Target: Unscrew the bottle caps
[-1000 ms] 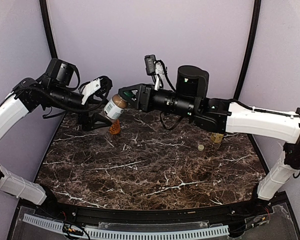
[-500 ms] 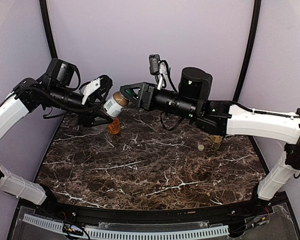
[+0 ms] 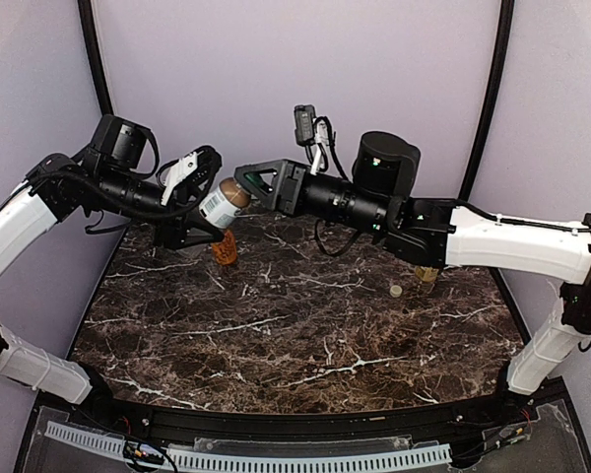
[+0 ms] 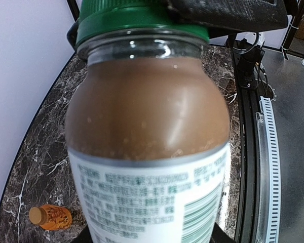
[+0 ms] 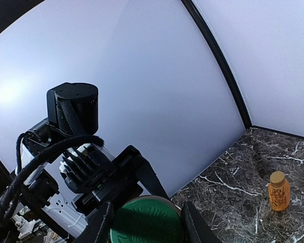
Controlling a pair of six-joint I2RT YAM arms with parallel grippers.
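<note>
A small clear bottle [image 3: 220, 205] of brown drink with a white label hangs tilted over the back left of the table. My left gripper [image 3: 209, 215] is shut on its body, and the bottle [image 4: 147, 147] fills the left wrist view. My right gripper [image 3: 244, 189] is shut on its dark green cap [image 5: 147, 223], which sits between two black fingers [image 5: 192, 224]. The same cap [image 4: 142, 20] shows at the top of the left wrist view. A short orange bottle [image 3: 224, 248] with a gold-orange cap stands on the marble below. A cream-white cap [image 3: 396, 291] lies loose at the right.
A tan bottle [image 3: 428, 273] stands half hidden behind the right forearm, beside the loose cap. The orange bottle [image 5: 277, 191] stands near the back wall. Purple walls and black corner poles [image 3: 488, 89] close in the dark marble table [image 3: 295, 345].
My left gripper's jaws have closed onto the bottle's body. The right gripper, still on the green cap, has shifted slightly up and left, and the bottle tilted a little more.
</note>
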